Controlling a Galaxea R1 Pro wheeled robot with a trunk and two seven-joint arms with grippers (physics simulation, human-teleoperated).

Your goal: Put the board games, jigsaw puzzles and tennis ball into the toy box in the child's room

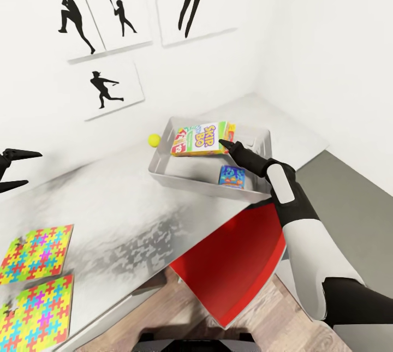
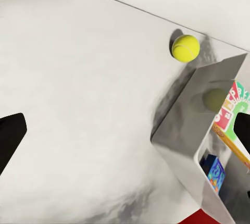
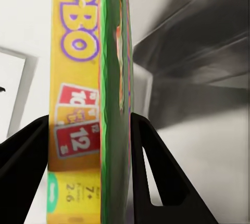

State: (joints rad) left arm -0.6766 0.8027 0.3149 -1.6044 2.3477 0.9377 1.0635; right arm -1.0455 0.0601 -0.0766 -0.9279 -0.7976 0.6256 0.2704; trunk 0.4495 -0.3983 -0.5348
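With the bin [image 1: 164,169] as landmark: far to its left, at the counter's [image 1: 120,204] near edge, lie two puzzles [image 1: 37,251] [image 1: 35,314]. The left claw [image 1: 12,169] hangs spread, well left of the bin. The ball [image 1: 154,139] sits just outside the bin's left wall. Above the bin, the right claw [image 1: 226,146] pinches the SKIP-BO box [image 1: 201,138]; a blue box [image 1: 232,177] lies inside the bin.

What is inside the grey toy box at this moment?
Inside the toy box lies a small blue board game. The right claw holds the SKIP-BO box over it, tilted. The floor of the bin under that box is covered, so nothing there can be seen.
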